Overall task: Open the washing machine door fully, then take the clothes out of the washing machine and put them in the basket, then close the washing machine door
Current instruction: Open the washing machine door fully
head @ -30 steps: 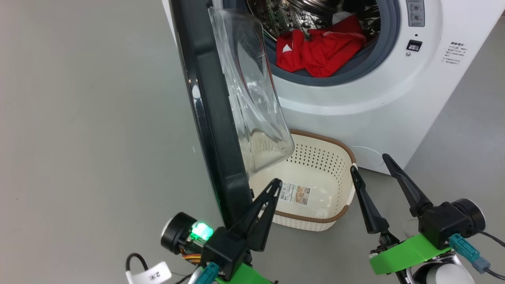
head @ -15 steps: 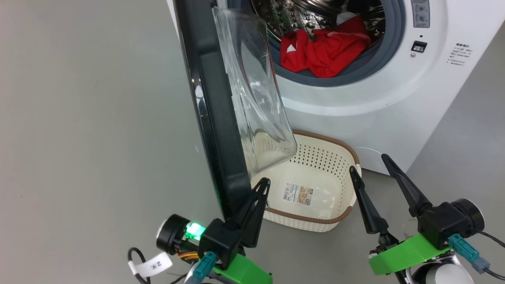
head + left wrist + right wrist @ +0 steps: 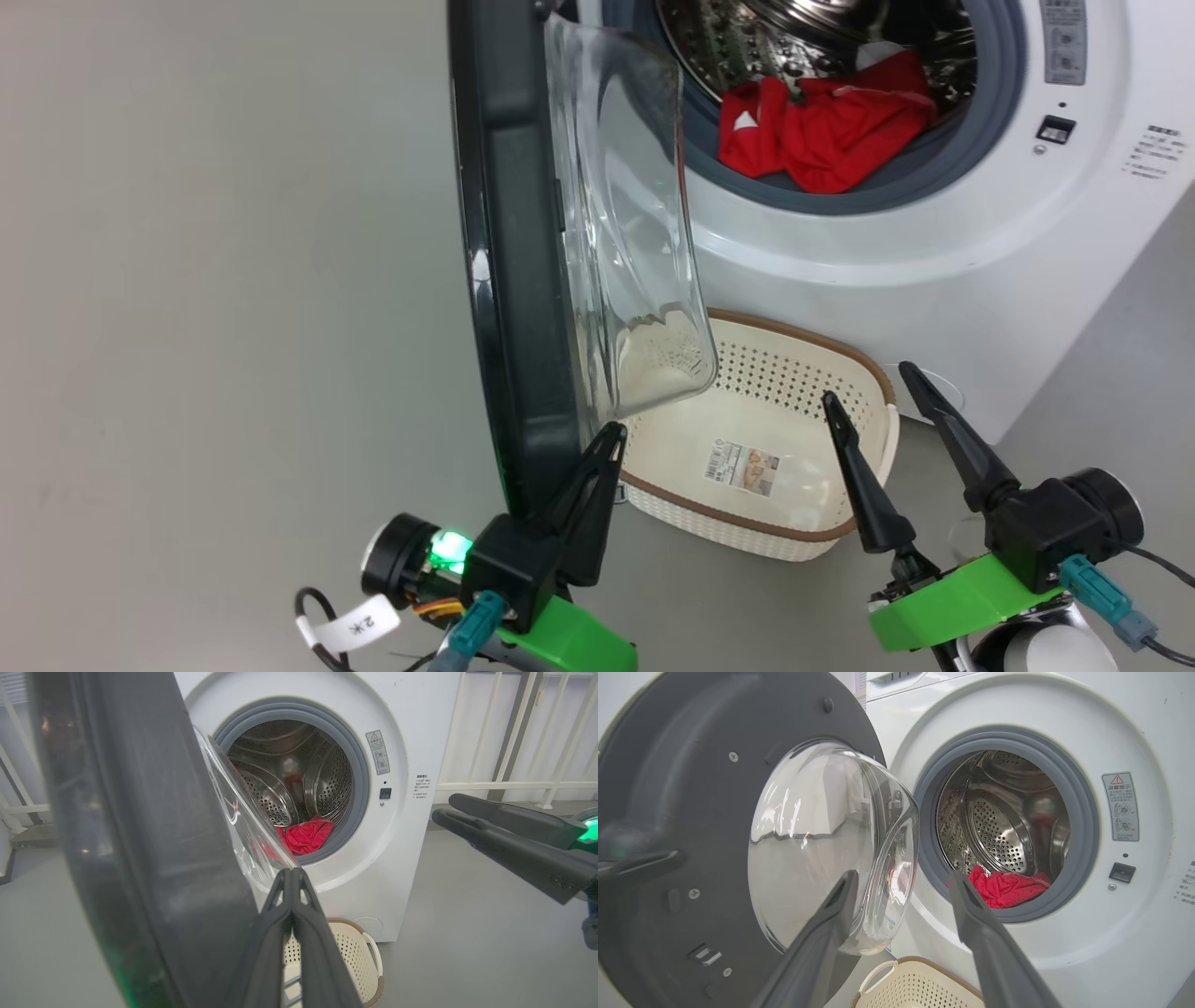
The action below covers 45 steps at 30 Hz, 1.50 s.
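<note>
The large round glossy black door (image 3: 518, 280) stood open and edge-on, left of centre in the head view. Its long axis ran top to bottom, and its clear bowl window (image 3: 635, 233) bulged right toward the big white front-loading washing machine (image 3: 934, 271) at upper right. Bright red clothes (image 3: 831, 140) lay in the drum, with the cream perforated plastic basket (image 3: 775, 369) below. The left gripper (image 3: 611, 437), fingers pressed together, sat at the door's lower edge, nearer it than a second before. The right gripper (image 3: 867, 385) stayed spread and empty. The camera had shifted.
</note>
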Motion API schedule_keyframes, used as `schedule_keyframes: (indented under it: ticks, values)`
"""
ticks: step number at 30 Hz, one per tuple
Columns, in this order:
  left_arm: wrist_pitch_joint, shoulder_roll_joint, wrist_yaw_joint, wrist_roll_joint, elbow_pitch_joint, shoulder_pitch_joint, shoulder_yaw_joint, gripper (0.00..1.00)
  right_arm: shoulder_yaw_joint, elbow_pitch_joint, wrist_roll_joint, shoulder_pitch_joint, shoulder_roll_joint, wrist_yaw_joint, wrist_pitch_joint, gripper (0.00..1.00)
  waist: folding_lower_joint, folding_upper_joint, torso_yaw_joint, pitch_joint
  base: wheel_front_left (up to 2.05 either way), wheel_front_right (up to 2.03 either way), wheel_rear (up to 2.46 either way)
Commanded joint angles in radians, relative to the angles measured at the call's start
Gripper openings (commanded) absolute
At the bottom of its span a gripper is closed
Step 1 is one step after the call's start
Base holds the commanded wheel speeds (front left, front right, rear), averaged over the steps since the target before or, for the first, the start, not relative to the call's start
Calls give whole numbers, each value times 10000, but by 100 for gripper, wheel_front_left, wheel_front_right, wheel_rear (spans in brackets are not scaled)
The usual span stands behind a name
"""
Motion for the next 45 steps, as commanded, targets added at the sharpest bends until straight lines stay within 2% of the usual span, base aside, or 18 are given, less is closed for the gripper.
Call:
schedule_keyframes:
  ticks: [1, 15, 34, 45]
  values:
    - [86, 269, 270, -43, -235, -60, 582, 0, 326, -307, 39, -226, 30, 60, 4, 100, 0, -1, 240, 17, 0, 0, 0]
    - [136, 619, 618, -232, -361, 130, 1033, 0, 409, -347, 45, -284, 30, 60, 47, 100, 0, -1, 795, 52, 0, 0, 0]
    - [-181, 1452, 1198, -808, 289, 46, 2524, 0, 492, -477, -68, -299, 30, 60, 235, 100, 0, -1, 658, 202, 0, 0, 0]
    - [-703, 1767, 1272, -1206, 1049, -329, 3253, 0, 506, -634, -215, -307, 30, 60, 379, 100, 0, -1, 584, 423, 0, 0, 0]
